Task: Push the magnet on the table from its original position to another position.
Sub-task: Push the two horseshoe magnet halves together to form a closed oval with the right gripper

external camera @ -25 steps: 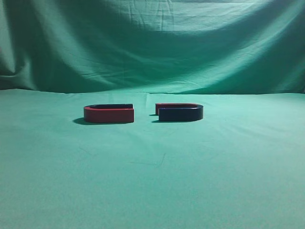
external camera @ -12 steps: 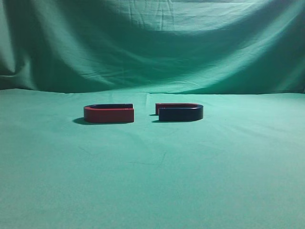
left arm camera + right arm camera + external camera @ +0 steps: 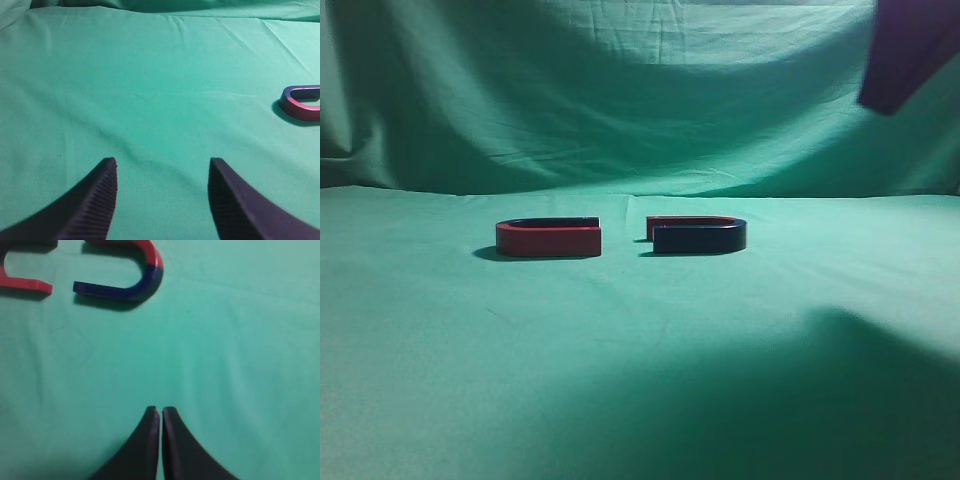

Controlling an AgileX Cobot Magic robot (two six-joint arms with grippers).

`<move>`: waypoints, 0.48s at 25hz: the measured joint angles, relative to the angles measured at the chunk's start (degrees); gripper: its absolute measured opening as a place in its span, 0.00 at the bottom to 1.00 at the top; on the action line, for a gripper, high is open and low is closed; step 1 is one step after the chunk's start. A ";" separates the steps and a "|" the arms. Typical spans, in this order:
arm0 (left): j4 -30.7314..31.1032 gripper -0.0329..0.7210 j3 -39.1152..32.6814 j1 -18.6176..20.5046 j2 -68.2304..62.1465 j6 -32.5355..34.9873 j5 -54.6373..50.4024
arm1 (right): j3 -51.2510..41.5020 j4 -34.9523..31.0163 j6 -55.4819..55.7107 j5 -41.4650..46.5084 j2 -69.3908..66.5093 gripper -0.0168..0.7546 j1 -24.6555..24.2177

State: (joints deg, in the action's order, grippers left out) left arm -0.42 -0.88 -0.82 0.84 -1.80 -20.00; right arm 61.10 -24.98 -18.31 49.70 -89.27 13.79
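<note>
Two horseshoe magnets lie on the green cloth, open ends facing each other. The left magnet shows its red side; its curved end also shows in the left wrist view. The right magnet shows its dark blue side, and in the right wrist view it is red and blue, with a red arm of the left magnet beside it. My right gripper is shut and empty, well short of the magnets; part of that arm shows at the top right of the exterior view. My left gripper is open and empty over bare cloth.
A green cloth covers the table and hangs as a backdrop behind it. A broad dark shadow lies on the front right of the cloth.
The right arm has come into the exterior view at the top right, and its shadow now falls on the front of the cloth. The magnets have not moved.
</note>
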 joint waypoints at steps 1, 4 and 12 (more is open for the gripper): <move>0.00 0.54 0.00 0.00 0.00 0.00 0.00 | 1.73 0.94 0.16 0.00 -1.98 0.02 0.95; 0.00 0.54 0.00 0.00 0.00 0.00 0.00 | 6.55 4.16 2.62 0.00 -7.57 0.02 3.70; 0.00 0.54 0.00 0.00 0.00 0.00 0.00 | 19.72 13.76 11.38 1.13 -22.05 0.02 6.53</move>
State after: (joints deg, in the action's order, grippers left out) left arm -0.42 -0.88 -0.82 0.84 -1.80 -20.00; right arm 80.82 -11.21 -6.93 50.82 -111.32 20.32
